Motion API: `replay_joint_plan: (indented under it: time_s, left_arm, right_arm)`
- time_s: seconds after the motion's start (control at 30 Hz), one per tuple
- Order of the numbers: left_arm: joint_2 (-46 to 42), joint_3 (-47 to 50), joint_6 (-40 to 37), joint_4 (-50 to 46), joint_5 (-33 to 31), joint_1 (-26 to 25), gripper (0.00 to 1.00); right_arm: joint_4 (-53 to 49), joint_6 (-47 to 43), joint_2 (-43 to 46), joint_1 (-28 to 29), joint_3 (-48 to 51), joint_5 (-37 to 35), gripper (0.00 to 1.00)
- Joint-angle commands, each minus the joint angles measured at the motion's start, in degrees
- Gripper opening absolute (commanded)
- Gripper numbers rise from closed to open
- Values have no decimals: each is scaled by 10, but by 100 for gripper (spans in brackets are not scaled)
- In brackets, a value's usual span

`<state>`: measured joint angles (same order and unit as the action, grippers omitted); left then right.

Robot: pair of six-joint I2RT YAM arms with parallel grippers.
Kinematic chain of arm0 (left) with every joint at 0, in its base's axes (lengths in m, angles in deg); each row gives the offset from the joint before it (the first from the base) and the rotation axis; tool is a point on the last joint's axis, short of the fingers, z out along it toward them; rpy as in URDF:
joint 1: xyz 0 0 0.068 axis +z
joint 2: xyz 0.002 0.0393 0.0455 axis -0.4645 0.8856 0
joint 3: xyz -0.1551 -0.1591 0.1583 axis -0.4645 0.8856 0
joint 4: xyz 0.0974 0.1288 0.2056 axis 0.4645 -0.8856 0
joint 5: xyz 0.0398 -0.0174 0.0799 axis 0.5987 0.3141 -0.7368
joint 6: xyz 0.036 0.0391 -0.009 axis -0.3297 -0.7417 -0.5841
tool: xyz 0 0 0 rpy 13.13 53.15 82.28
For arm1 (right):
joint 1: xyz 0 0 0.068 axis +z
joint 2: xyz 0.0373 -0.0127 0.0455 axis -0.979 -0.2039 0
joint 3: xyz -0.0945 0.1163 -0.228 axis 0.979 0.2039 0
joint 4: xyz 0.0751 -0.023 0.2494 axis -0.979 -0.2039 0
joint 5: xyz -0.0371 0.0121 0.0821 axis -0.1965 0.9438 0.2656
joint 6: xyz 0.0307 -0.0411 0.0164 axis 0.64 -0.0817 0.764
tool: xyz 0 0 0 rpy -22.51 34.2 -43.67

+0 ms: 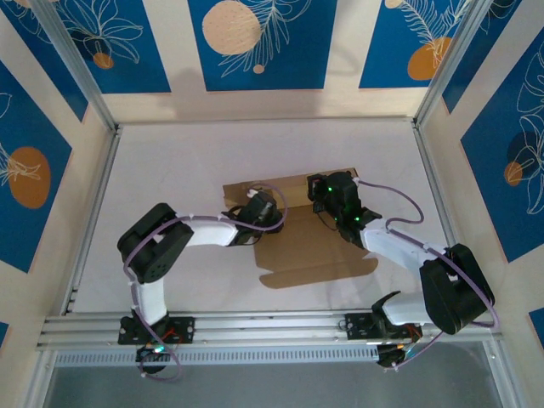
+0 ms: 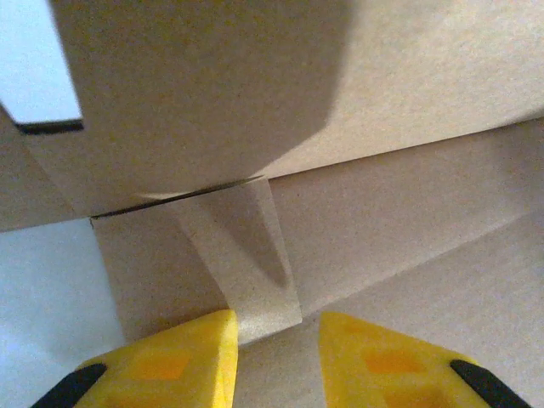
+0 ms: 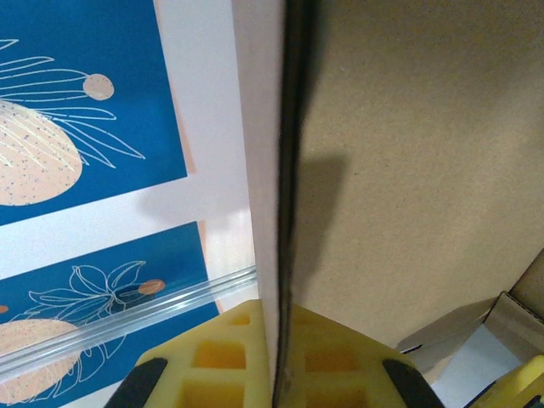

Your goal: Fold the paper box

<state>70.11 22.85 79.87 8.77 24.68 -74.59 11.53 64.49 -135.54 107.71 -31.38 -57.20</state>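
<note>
**Q:** Where is the paper box [image 1: 308, 251]?

**A:** It sits on the white worktop [image 1: 170, 161], about midway between the near and far edges and a little toward the right edge. It is plain brown cardboard, partly folded. Its base lies flat, one long wall stands up on the far side, and a flap lies open toward the near edge.

**Q:** What is the left gripper [image 1: 269, 209] doing?

**A:** It is at the left end of the box. In the left wrist view its yellow fingers [image 2: 170, 370] stand partly apart, with a narrow cardboard tab [image 2: 251, 272] running down into the gap between them. The left finger is right at the tab's edge and the other is clear of it, so they clamp nothing.

**Q:** And the right gripper [image 1: 323, 189]?

**A:** It is at the raised far wall, toward its right end. In the right wrist view its yellow fingers [image 3: 217, 357] are pressed together on that thin cardboard wall, seen edge-on. Past the wall are blue panels [image 3: 76, 102] with white leaf drawings.
</note>
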Motion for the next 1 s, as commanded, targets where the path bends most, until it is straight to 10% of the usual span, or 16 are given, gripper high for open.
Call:
replay_joint_plan:
  time_s: [0.0,0.63,0.97]
  left_arm:
    - [-9,13,-15,-17,36,-6,31]
    - [-473,49,-288,-231,50,9,62]
    - [-444,48,-317,-342,1,64,66]
  right_arm:
    - [-60,-9,2,16,4,100,0]
    - [-125,-109,16,-60,-34,161,1]
    - [-126,-114,35,-85,-22,186,2]
